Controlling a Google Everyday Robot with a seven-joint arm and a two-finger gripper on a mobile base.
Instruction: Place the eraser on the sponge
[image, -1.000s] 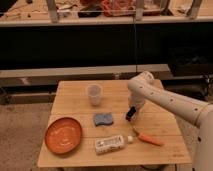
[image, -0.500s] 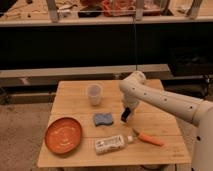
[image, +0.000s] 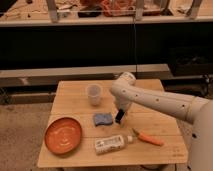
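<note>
Near the middle of the frame, the gripper (image: 120, 113) is seen at the end of the white arm, low over the wooden table (image: 160, 125). It is closed on the eraser (image: 119, 119), which is held just right of the sponge (image: 102, 119); contact between them cannot be told. A clear cup (image: 93, 94) is placed above the sponge. An orange plate (image: 63, 135) is found at lower left, and a white bottle (image: 111, 144) and a carrot (image: 148, 138) are laid along the lower edge.
</note>
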